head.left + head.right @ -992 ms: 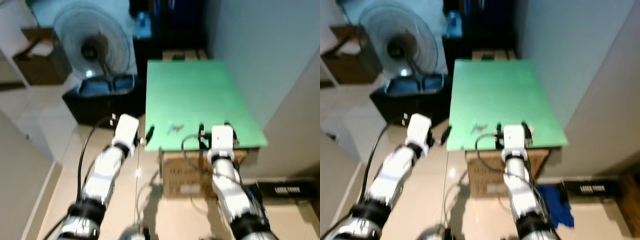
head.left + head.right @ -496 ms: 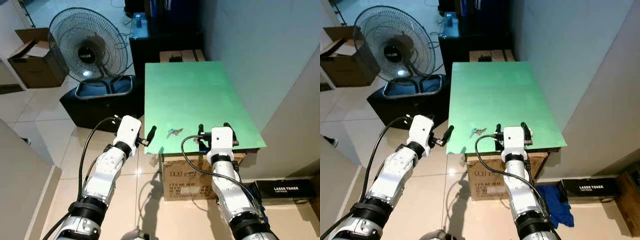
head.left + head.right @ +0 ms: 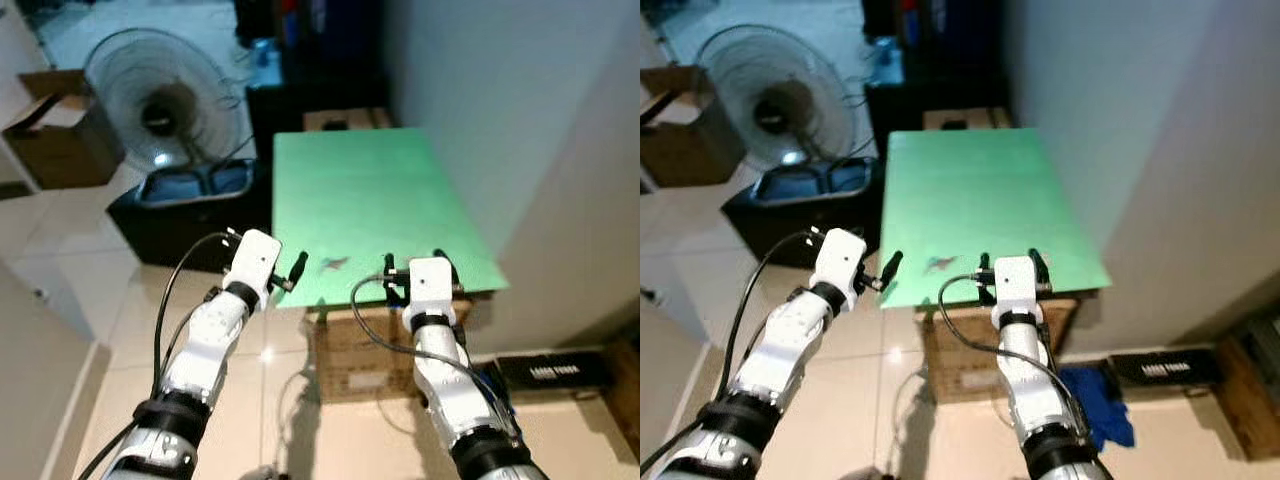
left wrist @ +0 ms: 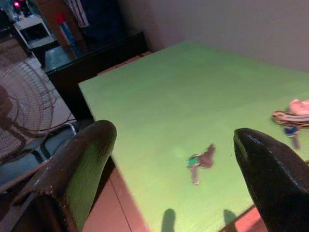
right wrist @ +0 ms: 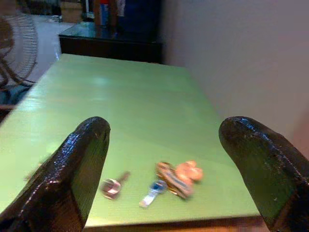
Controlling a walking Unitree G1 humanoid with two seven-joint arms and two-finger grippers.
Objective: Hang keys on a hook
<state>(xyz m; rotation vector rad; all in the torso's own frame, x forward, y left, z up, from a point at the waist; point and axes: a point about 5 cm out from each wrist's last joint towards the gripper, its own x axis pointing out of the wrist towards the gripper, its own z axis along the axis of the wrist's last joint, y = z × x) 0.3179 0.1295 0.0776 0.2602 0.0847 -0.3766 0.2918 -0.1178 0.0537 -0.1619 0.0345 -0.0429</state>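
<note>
We see the keys (image 5: 166, 180) flat on the green table (image 3: 370, 190), fanned crosswise near its front edge; left gripper (image 4: 174, 174) and right gripper (image 5: 164, 159) both wide, holding nothing.

Green table (image 3: 370, 190) bearing keys (image 5: 164, 180)

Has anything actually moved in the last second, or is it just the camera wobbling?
Both grippers moved, and the camera shifted too. Both grippers, left and right, stay open at the near edge of the green table, holding nothing. The keys lie untouched.
</note>
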